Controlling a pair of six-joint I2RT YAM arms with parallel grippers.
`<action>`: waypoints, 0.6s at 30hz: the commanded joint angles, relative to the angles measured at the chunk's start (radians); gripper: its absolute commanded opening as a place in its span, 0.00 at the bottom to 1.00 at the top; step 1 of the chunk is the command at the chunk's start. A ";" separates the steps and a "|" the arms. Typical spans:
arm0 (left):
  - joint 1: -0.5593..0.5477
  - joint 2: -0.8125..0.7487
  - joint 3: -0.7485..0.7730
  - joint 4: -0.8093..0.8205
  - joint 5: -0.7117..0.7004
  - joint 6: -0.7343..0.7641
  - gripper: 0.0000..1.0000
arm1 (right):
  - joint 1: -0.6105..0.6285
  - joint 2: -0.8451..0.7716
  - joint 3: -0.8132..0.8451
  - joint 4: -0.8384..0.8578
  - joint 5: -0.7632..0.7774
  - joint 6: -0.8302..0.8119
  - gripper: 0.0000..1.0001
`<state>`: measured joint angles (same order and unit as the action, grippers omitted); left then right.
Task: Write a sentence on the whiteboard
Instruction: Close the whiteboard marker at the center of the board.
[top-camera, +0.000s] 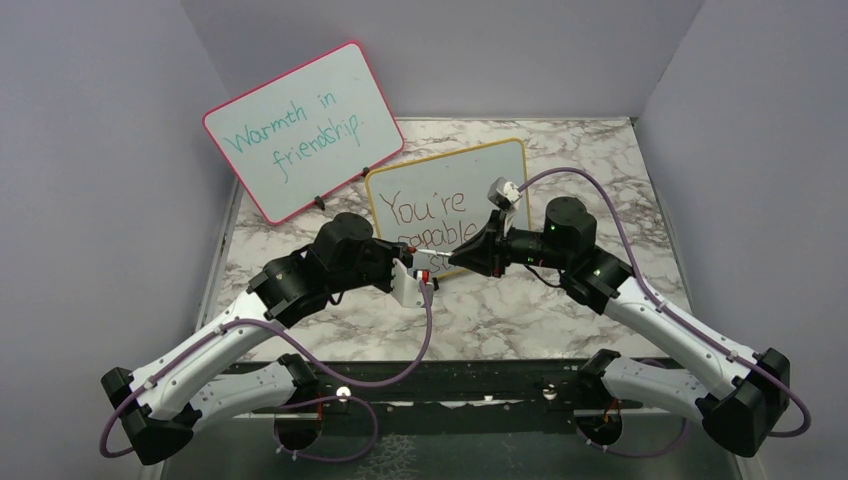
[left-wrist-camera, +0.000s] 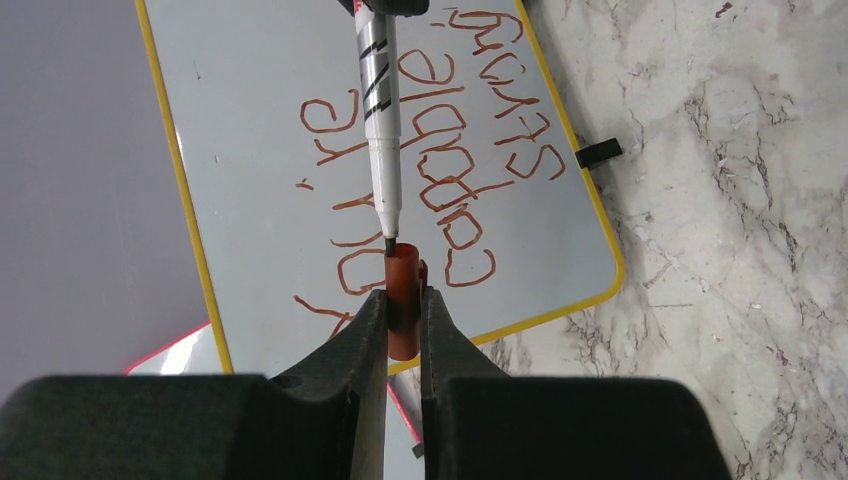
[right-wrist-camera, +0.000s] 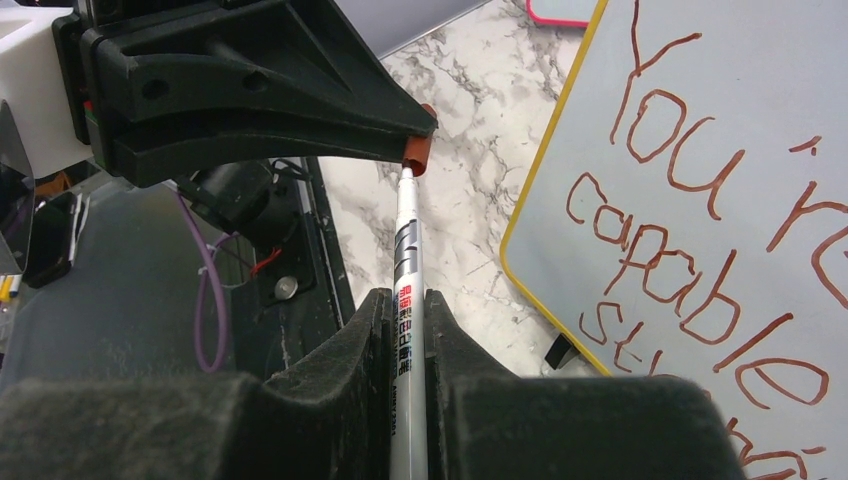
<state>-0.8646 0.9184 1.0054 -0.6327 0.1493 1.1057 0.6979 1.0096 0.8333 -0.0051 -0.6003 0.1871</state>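
**Figure: marker and cap, two-arm view.** You are looking at the whiteboard (top-camera: 480, 170), a glossy rectangle with rounded corners and a yellow-orange frame. It is sitting on the grey-veined, marble-patterned table (top-camera: 520, 310), just in front of the pink-framed board (top-camera: 300, 130). The sentence (left-wrist-camera: 440, 160) is showing in red-brown handwriting (its last line is partly hidden from overhead). The left gripper (left-wrist-camera: 403, 300) is pinching a small red-brown cylindrical cap (left-wrist-camera: 401, 270) between narrow jaws. The right gripper (right-wrist-camera: 405, 305) is clamping the slim silver marker (right-wrist-camera: 408, 240) by its barrel. Both arms are reaching inward, wrists facing each other, with the marker tip meeting the cap's mouth.
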 joint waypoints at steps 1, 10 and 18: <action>-0.007 0.002 0.036 -0.014 0.014 0.013 0.00 | -0.006 0.008 0.032 0.032 -0.007 0.011 0.01; -0.007 0.000 0.032 -0.013 0.014 0.006 0.00 | -0.006 0.003 0.021 0.023 0.030 0.011 0.01; -0.007 -0.002 0.022 -0.013 -0.002 0.003 0.00 | -0.005 -0.033 0.010 0.011 0.059 0.017 0.01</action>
<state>-0.8661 0.9203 1.0069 -0.6338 0.1490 1.1053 0.6979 1.0054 0.8333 -0.0017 -0.5709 0.1940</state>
